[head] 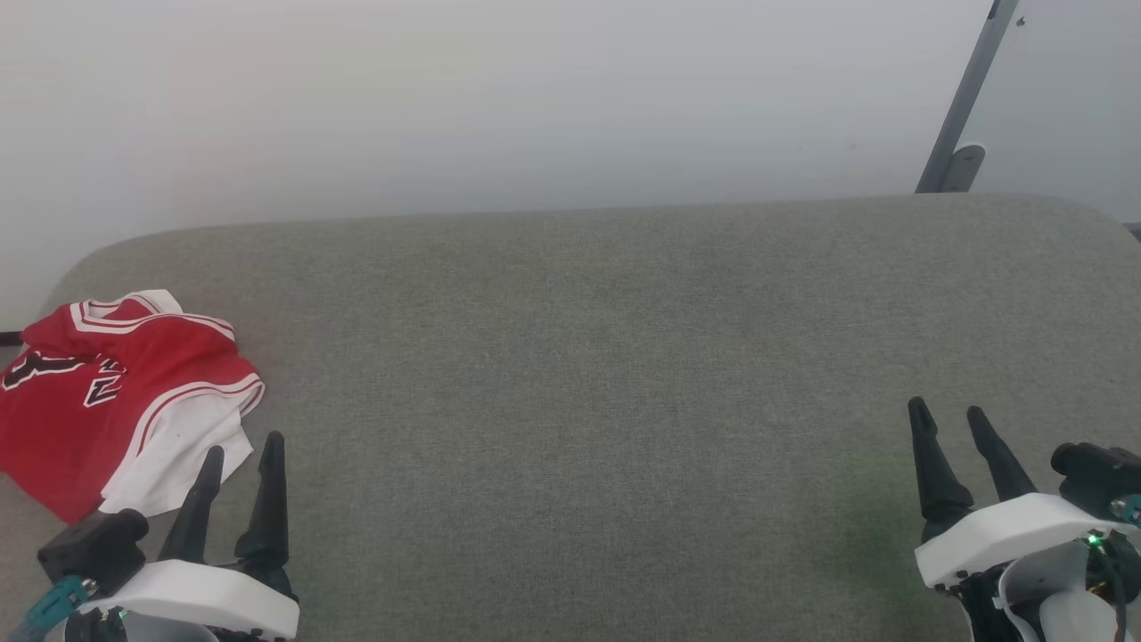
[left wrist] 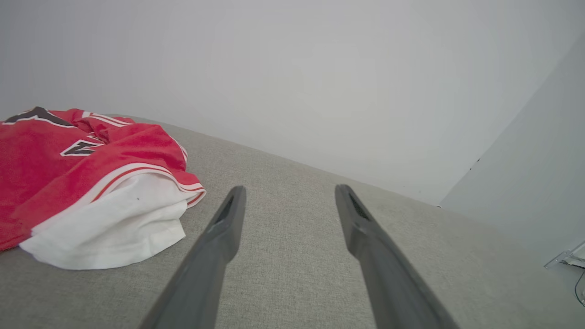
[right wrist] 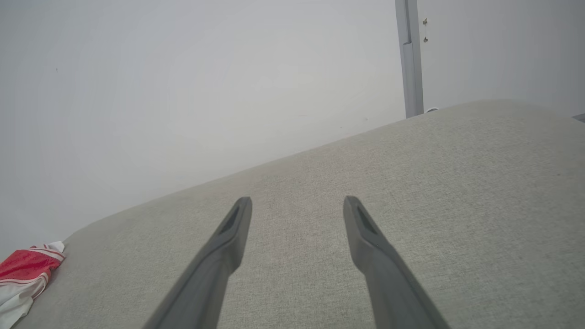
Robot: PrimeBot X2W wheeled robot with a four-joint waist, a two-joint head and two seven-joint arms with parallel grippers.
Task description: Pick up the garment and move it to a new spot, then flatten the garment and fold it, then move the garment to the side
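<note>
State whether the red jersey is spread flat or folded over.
Folded over, loosely: the red jersey shows rumpled red cloth overlapping white.

Soft, even light washes my padded surface (head: 579, 357) and the wall (head: 446, 89) beyond it, bright and free of glare. Shadows are faint, with a thin one under the garment (left wrist: 91, 183) at the left. A green glow tints the fabric beside my right gripper (head: 947, 408). My wrist lenses bend the far edge and blur my fingers (left wrist: 215, 256) up close.
</note>
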